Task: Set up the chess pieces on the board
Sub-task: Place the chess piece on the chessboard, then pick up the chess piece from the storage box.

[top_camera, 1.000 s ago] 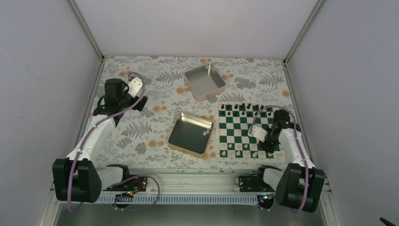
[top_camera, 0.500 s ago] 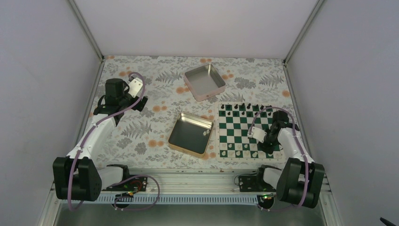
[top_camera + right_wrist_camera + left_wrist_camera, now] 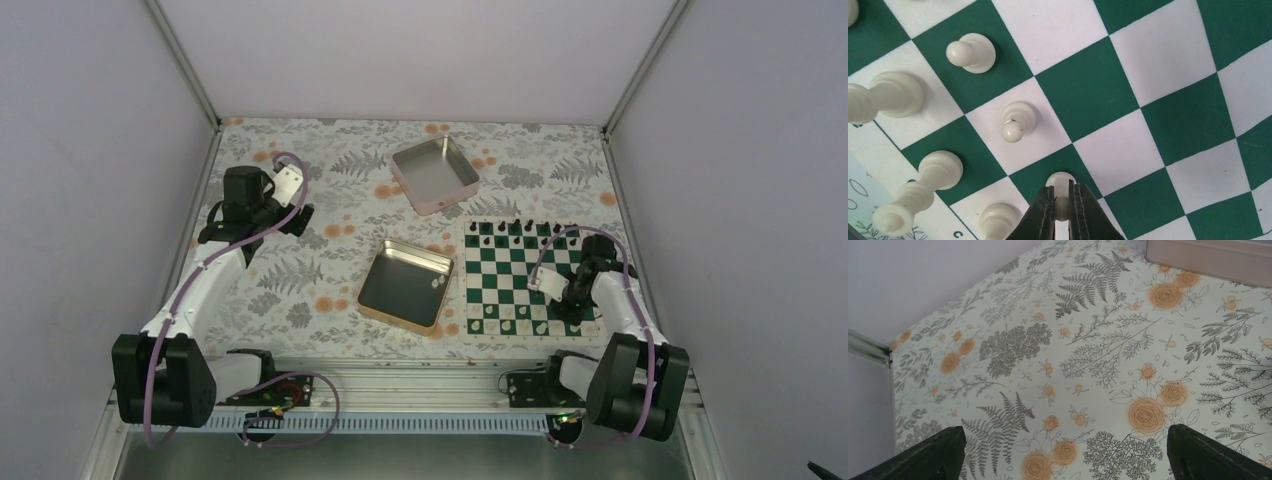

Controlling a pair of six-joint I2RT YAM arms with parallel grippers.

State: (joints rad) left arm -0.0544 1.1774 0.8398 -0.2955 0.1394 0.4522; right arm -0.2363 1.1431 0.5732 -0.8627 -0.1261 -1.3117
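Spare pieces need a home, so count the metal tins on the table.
2. The far tin lies beyond the board, off its far left corner. The near tin sits beside the board's left edge. No other tin shows in any view.

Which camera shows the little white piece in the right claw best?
The right wrist view. There the white pawn is close up and sharp, pinched by the right gripper. In the top view it is too small to make out. The left wrist view shows none of it, mostly the flowery tablecloth.
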